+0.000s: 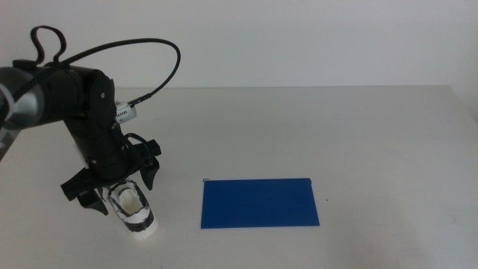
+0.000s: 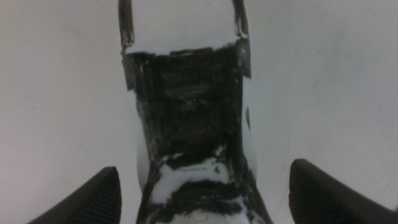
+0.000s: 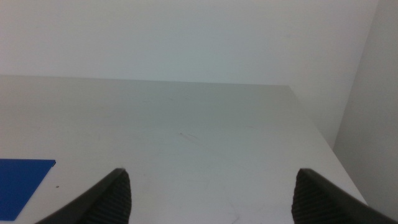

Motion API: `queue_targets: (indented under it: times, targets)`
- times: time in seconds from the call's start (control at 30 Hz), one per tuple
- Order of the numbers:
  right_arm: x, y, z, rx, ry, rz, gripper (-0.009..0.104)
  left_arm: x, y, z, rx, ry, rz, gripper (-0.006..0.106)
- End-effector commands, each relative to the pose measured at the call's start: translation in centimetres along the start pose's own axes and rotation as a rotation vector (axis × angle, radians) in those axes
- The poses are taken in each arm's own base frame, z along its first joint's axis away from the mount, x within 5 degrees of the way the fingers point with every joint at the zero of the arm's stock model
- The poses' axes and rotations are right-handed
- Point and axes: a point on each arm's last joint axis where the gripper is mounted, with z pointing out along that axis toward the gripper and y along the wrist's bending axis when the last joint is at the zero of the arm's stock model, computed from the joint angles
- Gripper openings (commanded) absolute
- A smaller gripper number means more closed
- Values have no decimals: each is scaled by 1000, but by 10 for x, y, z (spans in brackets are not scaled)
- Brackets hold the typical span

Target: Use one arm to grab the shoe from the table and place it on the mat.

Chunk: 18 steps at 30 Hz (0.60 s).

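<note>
A black jointed arm (image 1: 71, 104) reaches in from the left side of the white worktop (image 1: 314, 127), its left gripper (image 1: 119, 187) lowered over a small white-and-black shoe (image 1: 134, 211) near the front-left corner. The fingers (image 1: 153, 168) stand spread wide, one on either side of the shoe, and neither is seen to touch it. The shoe rests on the worktop with its cream-lined opening facing up, its white sole end nearest the front edge.

In the left wrist view the shoe (image 2: 193, 124) fills the space between the two dark fingers (image 2: 93, 202), with bare worktop showing between each finger and the shoe's sides; black panels and straps cross its upper.

The dark-blue mat (image 1: 259, 202) lies flat near the front edge, about midway along it, well apart from the shoe and to its right.

The right gripper (image 3: 211, 199) waits over the right part of the worktop, its fingers (image 3: 326, 199) spread open on nothing; a corner of the mat (image 3: 22, 183) shows in its wrist view.
</note>
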Motion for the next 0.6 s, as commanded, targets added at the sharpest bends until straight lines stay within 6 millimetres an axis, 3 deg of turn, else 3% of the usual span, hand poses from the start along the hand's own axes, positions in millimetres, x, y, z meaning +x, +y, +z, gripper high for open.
queue_targets:
  times: [0.0,0.33,0.57]
  targets:
    - [-11,-1,-3,12,-108,-21,66,-2,-5,-17,52,-51,4,90]
    - [-11,-1,-3,12,-108,-21,66,-4,-6,-7,39,-40,7,74]
    - [-11,-1,-3,12,-108,-21,66,-4,-7,-7,44,-45,29,51]
